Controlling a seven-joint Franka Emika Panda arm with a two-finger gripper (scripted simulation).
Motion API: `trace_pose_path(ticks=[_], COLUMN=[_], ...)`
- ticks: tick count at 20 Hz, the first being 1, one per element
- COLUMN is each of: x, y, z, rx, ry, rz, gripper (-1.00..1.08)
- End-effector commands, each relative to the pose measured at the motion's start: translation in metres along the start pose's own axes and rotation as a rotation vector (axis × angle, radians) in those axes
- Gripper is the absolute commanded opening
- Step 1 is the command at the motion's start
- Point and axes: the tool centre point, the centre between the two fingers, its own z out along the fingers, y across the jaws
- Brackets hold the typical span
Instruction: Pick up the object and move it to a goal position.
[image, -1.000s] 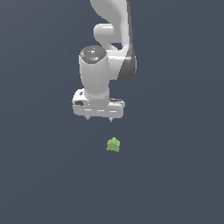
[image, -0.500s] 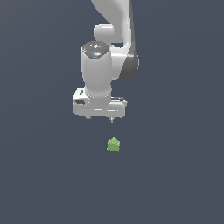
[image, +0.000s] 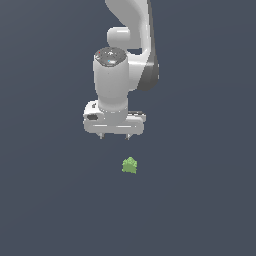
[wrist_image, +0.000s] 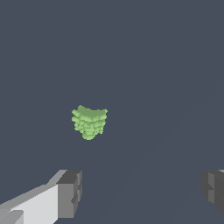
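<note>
One green blob (image: 130, 165) on floor; claw (image: 114, 136) above, jaws apart.

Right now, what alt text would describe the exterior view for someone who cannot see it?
A white robot arm hangs over a plain dark grey surface, its open fingers pointing down, empty. A small light-green lumpy object lies below them, untouched, slightly toward the exterior view's right.

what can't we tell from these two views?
- Goal position: no marker in either view.
- Hand fingers: exterior view shows only small tips under the hand body; wrist view's edge cuts off part of the right finger.
- Green blob: underside hidden in both views; whether it rests on a surface is unclear against the plain grey background.
</note>
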Motion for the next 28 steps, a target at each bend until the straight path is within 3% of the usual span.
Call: trace_pose_path(ticks=[1, 10, 28], x=[0.001, 0.005, 0.015], y=[-0.001, -0.008, -0.031], z=[0.002, 0.015, 0.058], rx=[-0.001, -0.002, 0.016], ry=[-0.002, -0.013, -0.04], rz=[-0.025, -0.195, -0.724], gripper=[1.0, 1.0, 1.0])
